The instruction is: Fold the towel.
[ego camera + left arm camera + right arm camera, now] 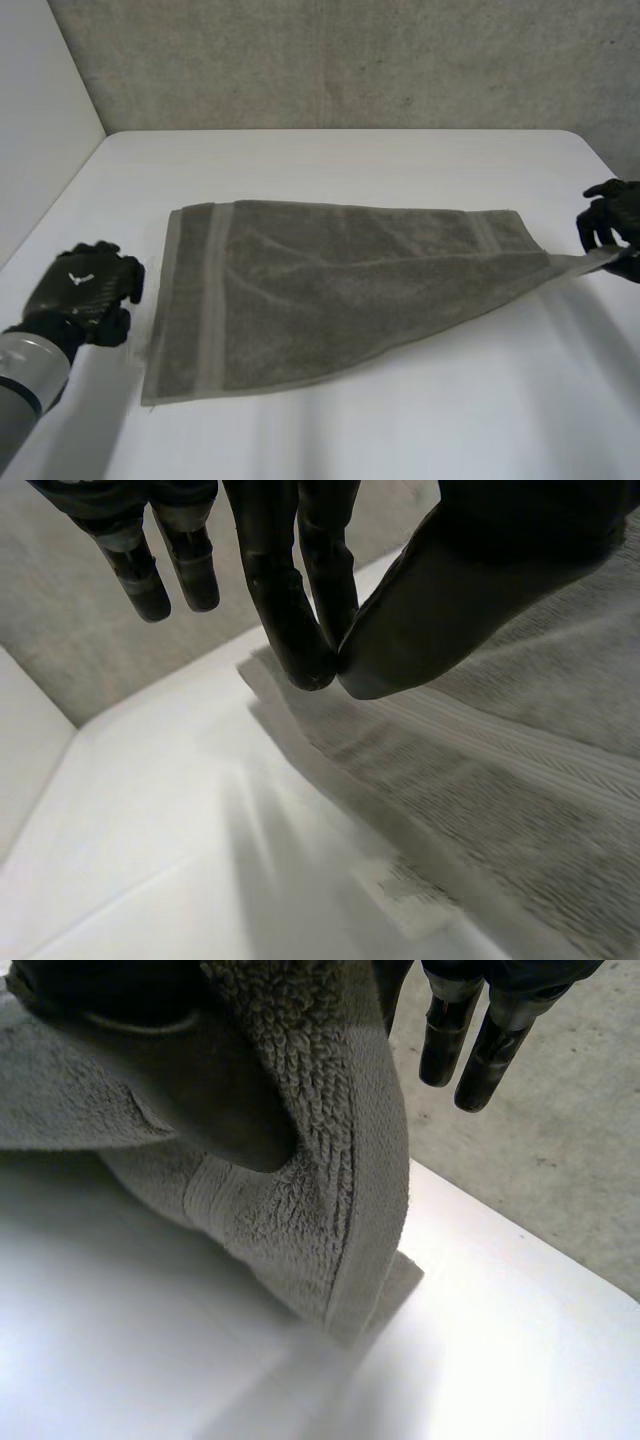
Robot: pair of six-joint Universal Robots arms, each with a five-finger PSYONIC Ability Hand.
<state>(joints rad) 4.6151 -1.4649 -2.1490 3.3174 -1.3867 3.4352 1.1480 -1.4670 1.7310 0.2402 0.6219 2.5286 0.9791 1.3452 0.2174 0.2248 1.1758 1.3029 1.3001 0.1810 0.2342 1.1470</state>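
Head view: our towel (320, 290) lies in the middle of the table (350, 160), not folded yet. Our right hand (610, 218) pinches its right corner. Our left hand (85, 290), fingers pressed together on nothing, sits beside the left edge.

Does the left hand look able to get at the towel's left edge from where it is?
Probably yes: the left hand sits beside the towel's left edge, with only bare table between, and it holds no cloth.
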